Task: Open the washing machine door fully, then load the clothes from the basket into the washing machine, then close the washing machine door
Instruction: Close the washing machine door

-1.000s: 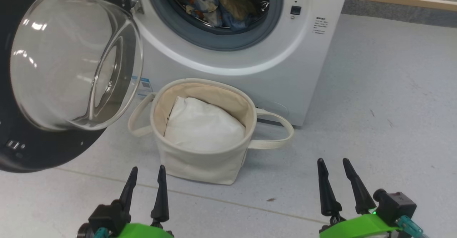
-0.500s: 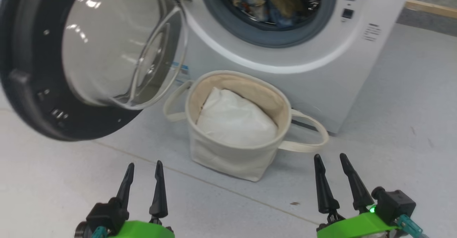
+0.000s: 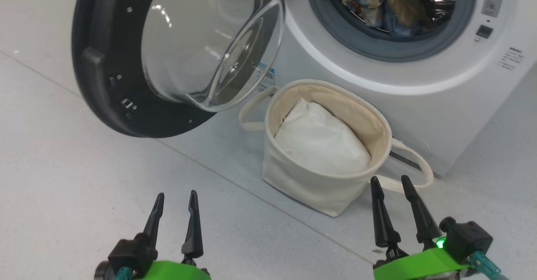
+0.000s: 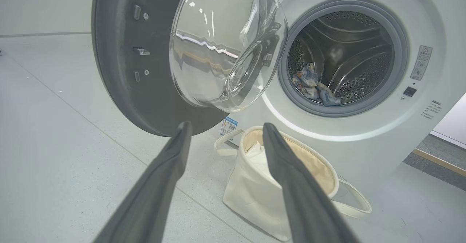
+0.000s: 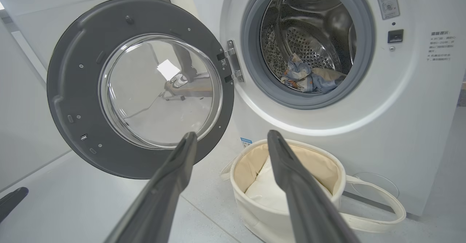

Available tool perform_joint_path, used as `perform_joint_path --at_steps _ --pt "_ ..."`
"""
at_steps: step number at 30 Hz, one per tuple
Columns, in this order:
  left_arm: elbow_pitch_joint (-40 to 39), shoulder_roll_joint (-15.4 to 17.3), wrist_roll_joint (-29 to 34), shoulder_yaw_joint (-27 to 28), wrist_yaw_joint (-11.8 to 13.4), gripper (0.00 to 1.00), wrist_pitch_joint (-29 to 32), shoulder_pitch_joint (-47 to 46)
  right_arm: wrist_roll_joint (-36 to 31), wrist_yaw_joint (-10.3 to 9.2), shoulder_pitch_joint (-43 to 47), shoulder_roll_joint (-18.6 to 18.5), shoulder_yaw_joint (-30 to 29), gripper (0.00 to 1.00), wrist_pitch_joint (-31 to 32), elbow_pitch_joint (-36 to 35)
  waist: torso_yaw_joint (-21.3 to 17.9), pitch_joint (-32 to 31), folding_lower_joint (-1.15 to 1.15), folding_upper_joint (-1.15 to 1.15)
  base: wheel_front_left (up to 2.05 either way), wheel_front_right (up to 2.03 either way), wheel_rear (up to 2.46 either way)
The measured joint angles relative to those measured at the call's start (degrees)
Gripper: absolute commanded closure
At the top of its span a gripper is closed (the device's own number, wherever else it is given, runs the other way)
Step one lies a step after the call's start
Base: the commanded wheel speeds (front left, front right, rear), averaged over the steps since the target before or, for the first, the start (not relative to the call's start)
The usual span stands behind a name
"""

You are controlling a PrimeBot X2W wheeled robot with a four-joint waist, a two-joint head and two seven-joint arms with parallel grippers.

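Clothes [image 3: 377, 7] are seen in the washing machine [image 3: 419, 99], so the door [image 3: 105, 61] is best pushed at its outer rim until latched. The left pincer [image 3: 176, 194] and right pincer [image 3: 389, 179] are spread, empty.

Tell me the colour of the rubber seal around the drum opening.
Grey. The seal shows best in the right wrist view.

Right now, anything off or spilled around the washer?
Nothing stands out. The washing machine door hangs wide open, printed clothes lie inside the drum, and the basket stands upright holding a white cloth bundle.
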Motion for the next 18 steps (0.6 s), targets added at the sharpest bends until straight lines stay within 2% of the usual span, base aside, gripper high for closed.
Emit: perform_joint_path --at_steps 7,18 --pt "0.2 0.0 -0.8 -0.1 0.0 0.00 0.0 0.0 -0.3 0.00 0.0 0.0 0.6 0.00 0.0 -0.3 1.8 -0.7 0.00 0.00 0.00 0.00 0.00" --pt "0.2 0.0 -0.8 0.4 0.2 0.00 0.0 0.0 -0.3 0.00 0.0 0.0 1.4 0.00 0.0 0.4 2.1 -1.1 0.00 0.00 0.00 0.00 0.00"
